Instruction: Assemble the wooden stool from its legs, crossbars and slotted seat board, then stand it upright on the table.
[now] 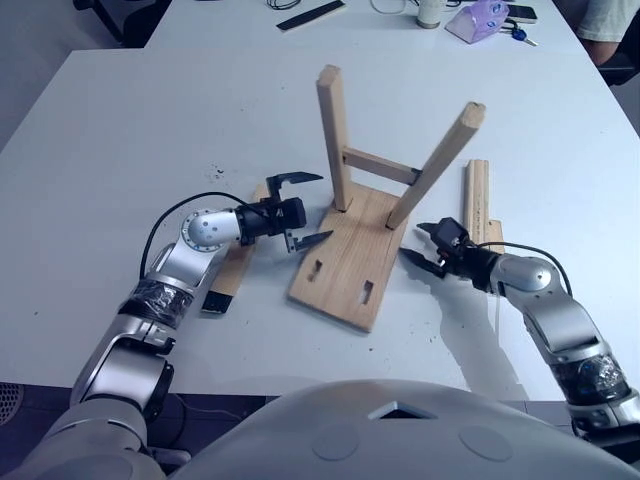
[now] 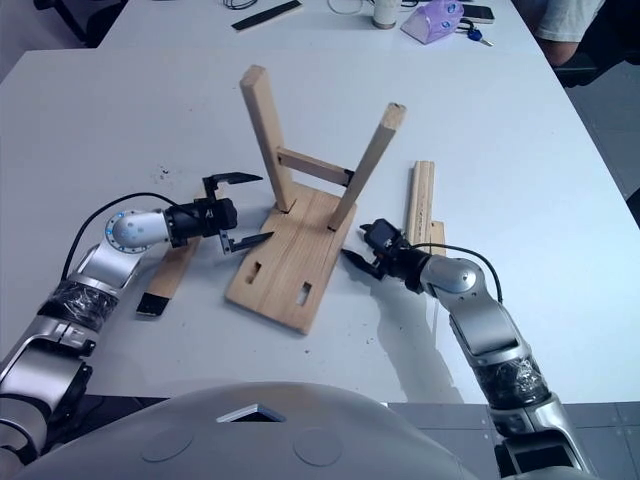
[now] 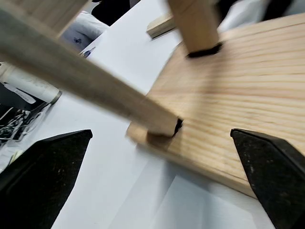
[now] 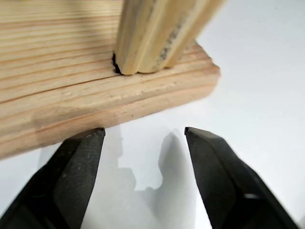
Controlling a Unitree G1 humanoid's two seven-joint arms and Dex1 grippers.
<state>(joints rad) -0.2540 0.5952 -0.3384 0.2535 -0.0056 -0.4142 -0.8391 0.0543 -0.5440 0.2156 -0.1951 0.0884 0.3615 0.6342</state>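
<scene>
The slotted seat board point(image 1: 345, 260) lies flat on the white table point(image 1: 120, 130). Two legs point(image 1: 333, 135) point(image 1: 435, 165) stand in its far slots, joined by a crossbar point(image 1: 380, 165). Two near slots stay unfilled. My left gripper point(image 1: 303, 208) is open just left of the board, level with the base of the left leg point(image 3: 81, 76). My right gripper point(image 1: 420, 245) is open just right of the board's edge point(image 4: 109, 107), close to the base of the right leg point(image 4: 157, 33). Neither holds anything.
A loose leg pair point(image 1: 478, 205) lies on the table right of the board, behind my right gripper. Another wooden piece point(image 1: 232, 268) lies under my left forearm. Clutter, including a purple object point(image 1: 480, 20), sits on the far table.
</scene>
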